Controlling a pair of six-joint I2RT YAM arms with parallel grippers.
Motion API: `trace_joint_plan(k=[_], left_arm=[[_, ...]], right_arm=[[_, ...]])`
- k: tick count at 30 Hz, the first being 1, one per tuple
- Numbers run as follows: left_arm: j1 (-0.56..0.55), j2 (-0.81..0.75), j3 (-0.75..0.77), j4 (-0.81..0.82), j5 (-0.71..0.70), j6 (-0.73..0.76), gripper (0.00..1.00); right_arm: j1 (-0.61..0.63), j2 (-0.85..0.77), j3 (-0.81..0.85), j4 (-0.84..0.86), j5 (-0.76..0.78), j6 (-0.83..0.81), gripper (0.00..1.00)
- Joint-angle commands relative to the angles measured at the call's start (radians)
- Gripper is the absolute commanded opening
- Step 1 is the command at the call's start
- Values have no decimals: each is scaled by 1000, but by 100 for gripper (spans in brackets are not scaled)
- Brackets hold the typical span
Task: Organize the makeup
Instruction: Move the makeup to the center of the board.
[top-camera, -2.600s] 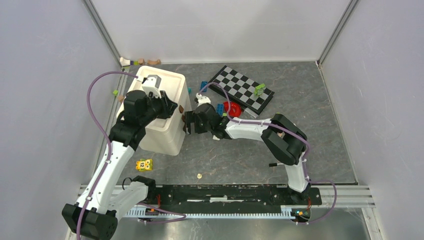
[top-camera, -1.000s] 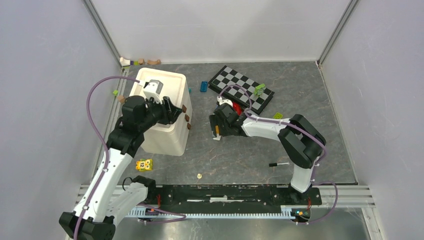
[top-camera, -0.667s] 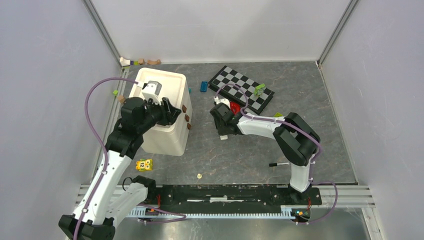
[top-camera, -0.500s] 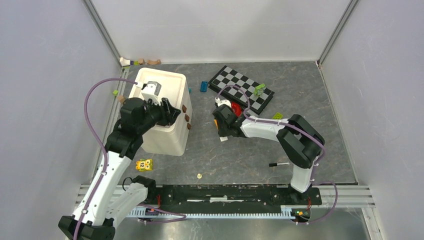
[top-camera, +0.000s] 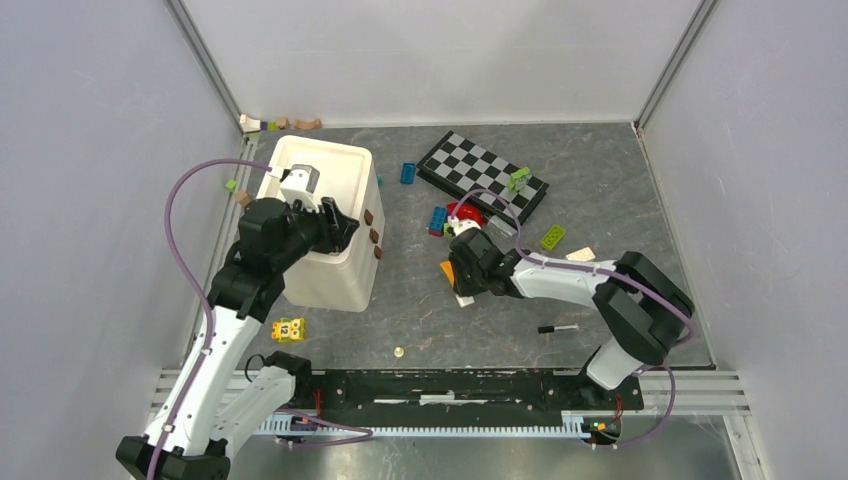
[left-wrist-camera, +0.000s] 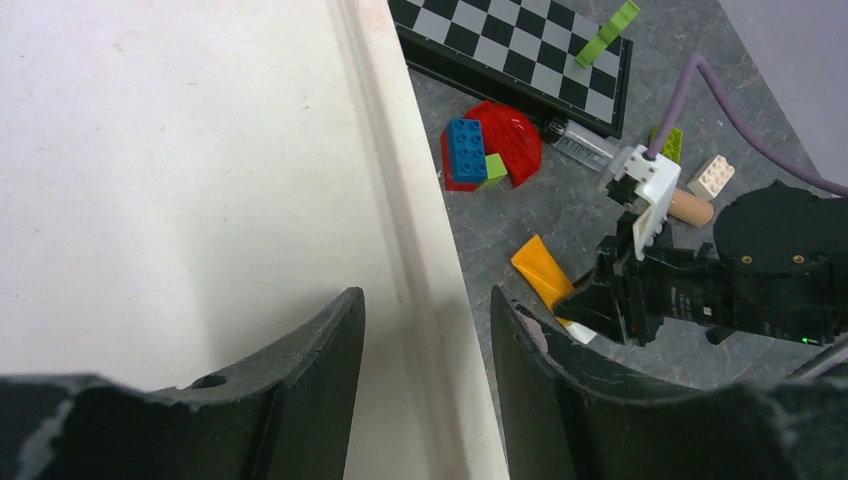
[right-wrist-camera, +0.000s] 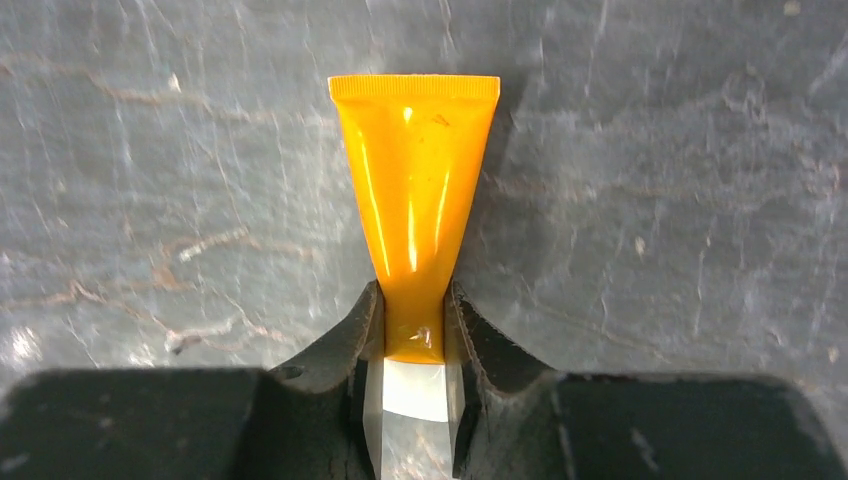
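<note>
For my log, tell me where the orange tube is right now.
Top view: the orange tube is mid-table, right of the white bin and just nearer than the red piece, its cap end pinched in the right hand.

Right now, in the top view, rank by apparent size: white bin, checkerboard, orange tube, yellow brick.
1. white bin
2. checkerboard
Unranked: yellow brick and orange tube, since the right gripper partly covers the tube.

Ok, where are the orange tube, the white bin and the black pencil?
orange tube (right-wrist-camera: 415, 220): right wrist view, middle of its orange body.
white bin (top-camera: 335, 280): top external view, its near outer wall.
black pencil (top-camera: 556, 328): top external view, mid-shaft.
</note>
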Motion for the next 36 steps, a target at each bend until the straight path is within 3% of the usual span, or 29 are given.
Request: trace_joint_plan(k=[1,5,12,16,23,36], left_arm=[[0,13,-7,-19,-5,2,57],[0,7,-10,-21,-21,4,57],[1,16,-10,-22,-20,4,58],[0,14,-10,-24,-27,6,58],[3,23,-9,-24,-30,6,58],[6,23,-8,-24,-19,4,58]], right_arm=[[5,-95,-83,-42,-38,-30,29],[4,-141,-122,-44,-25,-43,53],[-18,-152,23,-233,90,-173,66],[-104,-149,118,-351,126,-317,73],[-265,-33,327,-554,99,-566,75],[-467,126,409,-590,-124,-798,70]])
